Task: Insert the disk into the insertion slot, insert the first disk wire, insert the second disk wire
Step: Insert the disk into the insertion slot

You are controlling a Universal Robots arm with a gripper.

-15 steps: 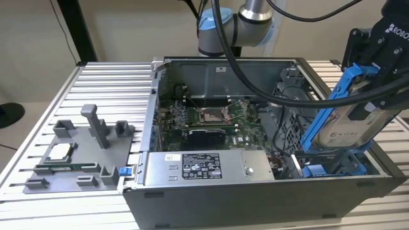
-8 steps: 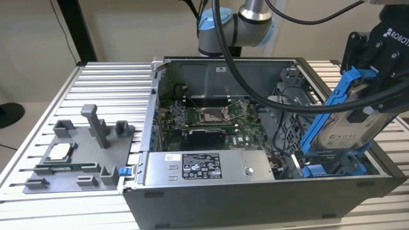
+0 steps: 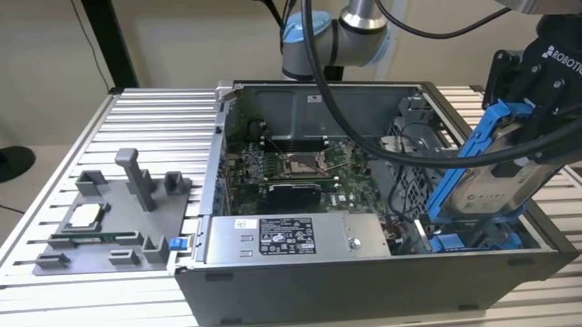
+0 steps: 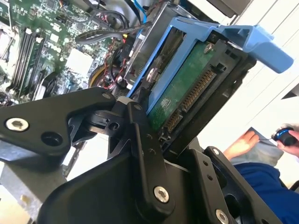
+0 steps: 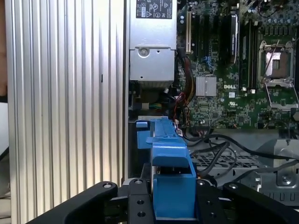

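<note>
My gripper (image 3: 523, 143) is shut on the disk (image 3: 495, 187), a silver-grey drive with a white label in a bright blue carrier. It holds the disk steeply tilted over the open computer case's corner at the exterior view's right. The disk's lower end reaches down at the insertion slot (image 3: 473, 240), a bay with blue rails. In the second wrist view the disk's green board (image 4: 187, 88) sits between the black fingers (image 4: 140, 135). The first wrist view looks along the blue carrier (image 5: 168, 158) between the fingers. Dark cables (image 5: 210, 149) lie beside the bay; which are the disk wires I cannot tell.
A grey power supply box (image 3: 286, 238) with a white sticker fills the case's front. The motherboard (image 3: 296, 170) lies behind it. A grey fixture plate (image 3: 100, 225) holds small parts on the ribbed table at the exterior view's left. A person's hand (image 4: 243, 144) and blue sleeve (image 4: 261, 182) are nearby.
</note>
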